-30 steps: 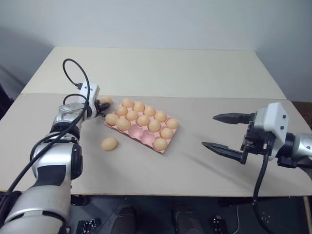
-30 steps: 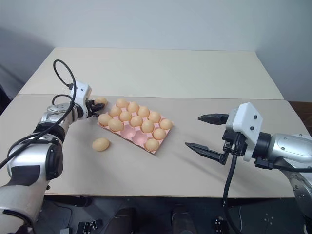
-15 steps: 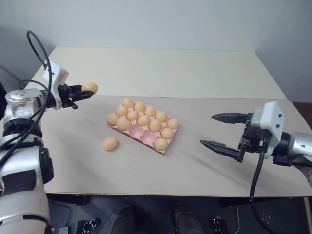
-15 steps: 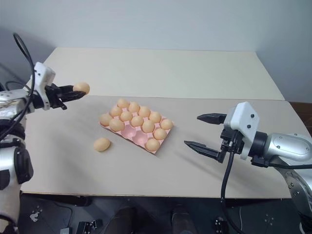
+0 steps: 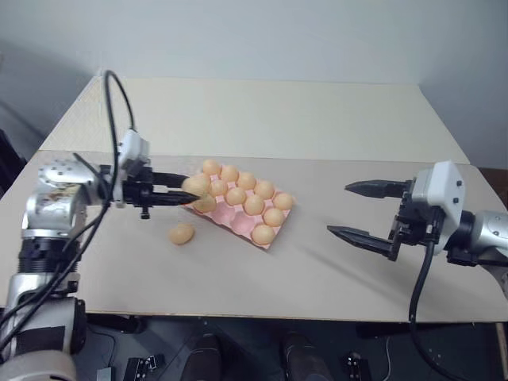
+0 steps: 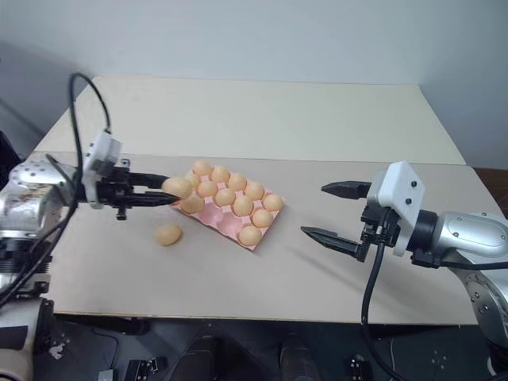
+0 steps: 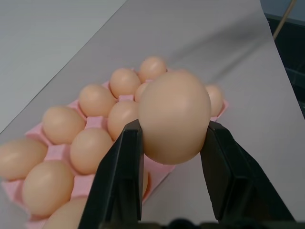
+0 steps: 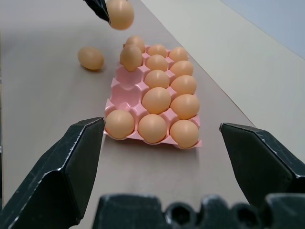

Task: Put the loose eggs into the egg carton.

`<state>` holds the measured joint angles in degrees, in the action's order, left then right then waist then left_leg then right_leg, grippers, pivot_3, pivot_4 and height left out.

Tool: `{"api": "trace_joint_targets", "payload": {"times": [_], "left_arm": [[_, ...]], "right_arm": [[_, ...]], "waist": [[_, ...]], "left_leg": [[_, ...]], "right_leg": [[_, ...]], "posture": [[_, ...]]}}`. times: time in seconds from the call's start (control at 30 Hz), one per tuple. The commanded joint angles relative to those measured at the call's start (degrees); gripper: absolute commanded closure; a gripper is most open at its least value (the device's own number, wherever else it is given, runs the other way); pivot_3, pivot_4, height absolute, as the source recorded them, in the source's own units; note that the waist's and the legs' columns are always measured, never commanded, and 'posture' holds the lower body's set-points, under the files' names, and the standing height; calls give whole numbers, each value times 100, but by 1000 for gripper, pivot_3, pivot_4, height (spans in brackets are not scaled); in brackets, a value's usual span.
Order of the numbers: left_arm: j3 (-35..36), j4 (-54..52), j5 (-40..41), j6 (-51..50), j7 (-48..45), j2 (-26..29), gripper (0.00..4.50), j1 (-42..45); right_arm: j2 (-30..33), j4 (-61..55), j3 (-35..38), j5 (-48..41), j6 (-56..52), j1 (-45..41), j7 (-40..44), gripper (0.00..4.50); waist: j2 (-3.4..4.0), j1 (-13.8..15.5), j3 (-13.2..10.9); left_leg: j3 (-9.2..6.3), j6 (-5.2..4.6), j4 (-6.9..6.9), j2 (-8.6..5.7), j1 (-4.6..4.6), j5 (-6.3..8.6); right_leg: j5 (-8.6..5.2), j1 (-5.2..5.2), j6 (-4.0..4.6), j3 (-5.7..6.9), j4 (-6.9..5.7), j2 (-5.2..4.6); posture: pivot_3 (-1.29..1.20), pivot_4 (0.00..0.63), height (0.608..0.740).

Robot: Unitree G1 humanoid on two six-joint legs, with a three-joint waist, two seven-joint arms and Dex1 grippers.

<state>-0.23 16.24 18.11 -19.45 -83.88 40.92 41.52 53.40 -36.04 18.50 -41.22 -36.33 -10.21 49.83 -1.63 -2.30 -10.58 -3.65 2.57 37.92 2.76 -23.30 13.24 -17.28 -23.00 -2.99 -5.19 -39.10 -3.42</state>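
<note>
The pink egg carton point(image 5: 236, 228) lies mid-table with several tan eggs in its cups; two cups on its near-left side show bare pink point(image 8: 125, 90). My left gripper point(image 5: 189, 191) is shut on an egg point(image 7: 174, 117), held level in the air over the carton's left corner. Its black fingers point(image 7: 119, 181) pinch the egg from both sides. One loose egg point(image 5: 182, 233) rests on the table just left of the carton, below the held egg. Well to the right of the carton, my right gripper point(image 5: 339, 209) hangs open and holds nothing.
The beige table point(image 5: 238, 278) has a seam running across behind the carton, with a second tabletop point(image 5: 262, 111) beyond it. A black cable point(image 5: 115, 103) loops above my left arm. The table's front edge is well in front of both grippers.
My left gripper lifted an egg from beside the carton's left corner, swung out to the left, and has now come back right, over the carton's left corner. The right gripper has stayed put.
</note>
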Motion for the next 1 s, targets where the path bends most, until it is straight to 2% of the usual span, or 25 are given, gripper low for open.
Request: {"api": "trace_joint_targets", "payload": {"times": [0.03, 0.27, 0.47, 0.57, 0.77, 0.8, 1.0], "left_arm": [[-405, 232, -438, 297, 366, -214, 2946, 316], [-787, 814, -801, 749, 384, -385, 2946, 579], [-691, 690, -647, 677, 150, -251, 2946, 522], [-677, 539, -586, 602, 32, -132, 2191, 458], [-514, 305, -479, 371, 108, 97, 229, 392], [-469, 255, -468, 353, 132, 149, 29, 363], [56, -191, -157, 175, 271, 577, 29, 54]], "right_arm": [[44, -244, 224, -29, 81, 48, -89, 0], [19, -442, 351, -112, 25, 238, -272, 0], [35, -493, 408, -159, 17, 319, -331, 0], [28, -441, 354, -142, 53, 282, -306, 0], [25, -245, 168, -75, 145, 68, -194, 0], [18, -216, 137, -55, 161, 40, -179, 0], [-11, -36, -72, 15, 268, -152, -53, 0]], "waist": [[0, 3, 0], [0, -32, 0], [0, -15, 0], [0, -24, 0], [0, -25, 0], [0, -24, 0], [0, -31, 0]], "left_leg": [[0, 0, 0, 0, 0, 0], [0, -3, 0, -1, 1, 1], [0, -3, 0, -1, -2, 1], [0, -3, 0, -1, -1, 1], [0, -3, 0, -1, 0, 1], [-1, -3, 0, -1, 0, 1], [-1, -3, 0, 0, 0, 1]], "right_leg": [[0, 0, 0, 0, 0, 0], [0, -4, 0, -3, -3, 2], [0, -2, 0, -2, 0, 2], [0, -2, 0, -2, 0, 2], [0, -2, 0, -2, 1, 2], [0, -2, 0, -2, 0, 2], [0, -2, 0, -1, 0, 2]], "posture": [[0, 150, 740], [0, 150, 740], [0, 150, 740], [0, 150, 740], [0, 150, 740], [0, 150, 740], [0, 150, 740]]}}
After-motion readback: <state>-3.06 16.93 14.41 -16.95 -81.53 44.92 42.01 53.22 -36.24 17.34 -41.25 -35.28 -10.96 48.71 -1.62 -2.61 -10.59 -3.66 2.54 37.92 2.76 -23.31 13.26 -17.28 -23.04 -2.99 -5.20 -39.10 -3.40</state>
